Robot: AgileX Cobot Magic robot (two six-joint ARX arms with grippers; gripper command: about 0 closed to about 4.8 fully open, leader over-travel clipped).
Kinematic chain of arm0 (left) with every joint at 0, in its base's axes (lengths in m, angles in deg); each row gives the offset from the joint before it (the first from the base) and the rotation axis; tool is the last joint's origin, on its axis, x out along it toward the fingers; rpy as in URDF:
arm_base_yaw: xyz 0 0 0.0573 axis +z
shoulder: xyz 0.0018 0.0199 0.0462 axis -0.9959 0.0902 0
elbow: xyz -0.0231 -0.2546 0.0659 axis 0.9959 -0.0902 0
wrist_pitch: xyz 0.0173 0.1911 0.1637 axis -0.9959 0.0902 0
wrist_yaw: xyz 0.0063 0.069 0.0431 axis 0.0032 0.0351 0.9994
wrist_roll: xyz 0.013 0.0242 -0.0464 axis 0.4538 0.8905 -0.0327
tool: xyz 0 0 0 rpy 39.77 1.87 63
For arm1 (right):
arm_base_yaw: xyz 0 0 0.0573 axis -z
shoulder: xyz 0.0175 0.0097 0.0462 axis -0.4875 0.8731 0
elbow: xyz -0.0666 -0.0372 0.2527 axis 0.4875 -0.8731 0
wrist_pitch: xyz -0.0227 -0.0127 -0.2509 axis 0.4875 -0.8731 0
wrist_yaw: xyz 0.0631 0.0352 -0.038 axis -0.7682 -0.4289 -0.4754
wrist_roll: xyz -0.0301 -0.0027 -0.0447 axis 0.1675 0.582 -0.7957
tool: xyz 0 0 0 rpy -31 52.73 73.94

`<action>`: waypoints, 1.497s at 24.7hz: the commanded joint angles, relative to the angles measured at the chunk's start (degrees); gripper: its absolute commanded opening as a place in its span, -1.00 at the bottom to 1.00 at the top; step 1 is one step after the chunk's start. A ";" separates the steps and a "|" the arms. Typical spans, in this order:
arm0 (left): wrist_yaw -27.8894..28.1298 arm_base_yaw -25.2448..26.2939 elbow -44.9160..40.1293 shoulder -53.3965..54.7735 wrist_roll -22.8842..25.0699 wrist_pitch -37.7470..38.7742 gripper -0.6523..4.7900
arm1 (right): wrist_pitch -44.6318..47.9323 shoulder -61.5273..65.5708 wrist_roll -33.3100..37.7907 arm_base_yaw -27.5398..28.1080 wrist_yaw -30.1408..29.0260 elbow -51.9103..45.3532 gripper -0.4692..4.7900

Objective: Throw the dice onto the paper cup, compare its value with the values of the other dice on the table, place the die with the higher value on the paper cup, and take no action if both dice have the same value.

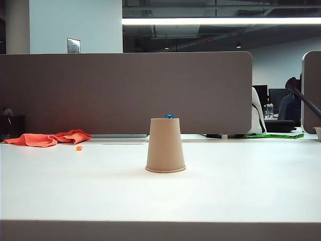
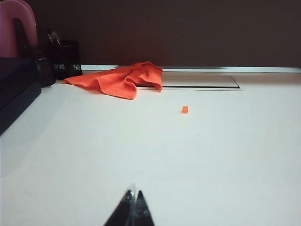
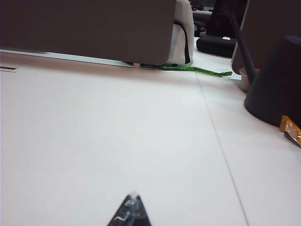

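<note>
The left gripper (image 2: 133,207) sits low over the white table (image 2: 197,160), its dark fingertips pressed together on nothing. Well ahead of it and a little to its right lies the tiny orange cube die (image 2: 185,109), alone on the bare surface; beyond that, a crumpled orange cloth (image 2: 123,78) lies near the table's far edge. The right gripper (image 3: 131,209) is likewise closed and empty. In the exterior view, the tan tapered paper cup (image 1: 165,145) stands upside down, long axis vertical, wide rolled rim on the table, with the small bright blue die (image 1: 169,116) resting on its upturned base.
</note>
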 commanded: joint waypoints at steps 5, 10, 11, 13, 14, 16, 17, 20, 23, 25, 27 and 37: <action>0.39 -0.02 0.17 0.04 0.37 0.09 -0.78 | 1.33 -0.02 -0.07 -0.02 -0.33 -0.07 -0.83; 0.35 -0.02 0.17 0.04 0.35 0.11 -0.78 | 4.76 -0.02 4.22 -0.04 0.13 -0.09 -0.83; 0.35 -0.02 0.17 0.04 0.35 0.13 -0.78 | 4.94 -0.04 4.17 -0.07 0.13 -0.09 -0.83; 0.37 -0.02 0.17 0.04 0.35 0.13 -0.78 | 5.38 -0.04 4.15 -0.07 0.13 -0.09 -0.83; 0.35 -0.02 0.17 0.04 0.33 0.13 -0.78 | 5.86 -0.04 4.09 -0.09 0.13 -0.09 -0.83; 0.37 -0.02 0.17 0.04 -1.18 0.13 -0.78 | 6.43 -0.04 3.91 -0.11 0.13 -0.09 -0.83; 0.37 -0.02 0.17 0.04 -1.40 0.13 -0.78 | 6.67 -0.04 3.91 -0.11 0.11 -0.09 -0.83; 0.37 -0.02 0.17 0.04 -1.40 0.15 -0.78 | 7.02 -0.04 3.91 -0.11 0.13 -0.09 -0.83; 0.37 -0.02 0.17 0.04 -1.40 0.20 -0.78 | 7.04 -0.04 3.93 -0.48 0.13 -0.09 -0.83; 0.35 -0.02 0.17 0.04 -1.40 0.24 -0.78 | 7.04 -0.04 3.91 -1.55 0.15 -0.09 -0.83; 0.35 -0.02 0.17 0.04 -1.42 0.46 -0.78 | 7.02 -0.04 3.87 -3.15 0.94 -0.09 -0.83; 0.33 -0.02 0.17 0.04 -2.21 0.79 -0.78 | 6.67 -0.02 0.70 -10.67 10.21 -0.07 -0.83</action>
